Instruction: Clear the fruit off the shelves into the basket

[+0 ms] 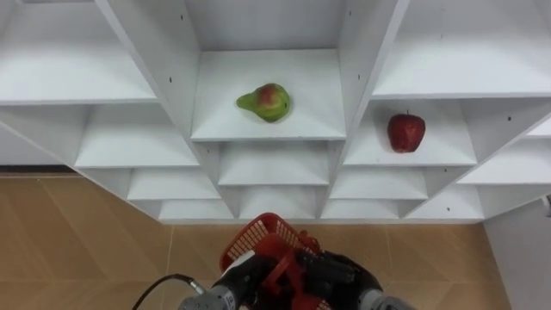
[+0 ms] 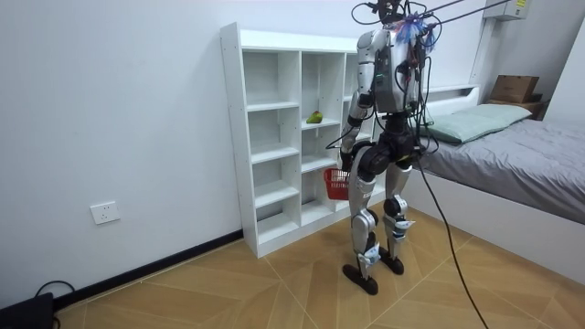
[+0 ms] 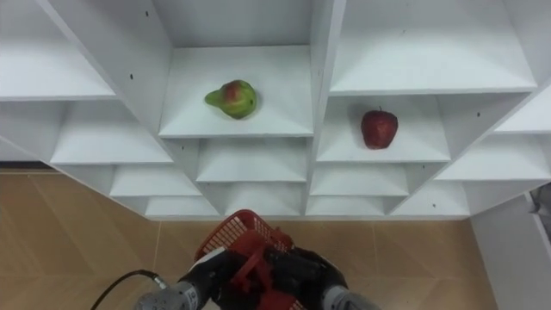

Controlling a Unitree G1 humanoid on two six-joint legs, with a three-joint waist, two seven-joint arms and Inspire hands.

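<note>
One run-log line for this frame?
position: facing closet | pear: centre shelf, uncollected | apple: right shelf, uncollected | red basket: carried low in front

The red basket (image 1: 258, 232) is partly covered by the left hand (image 1: 247, 274) and the right hand (image 1: 340, 274). The lower edge of the eye views cuts off its near part just below both hands. In the room view the pear (image 2: 314, 117), above the hands, is too small to show its shape, and the robot's body hides the right column of the closet (image 2: 274, 137) behind the hands.
</note>
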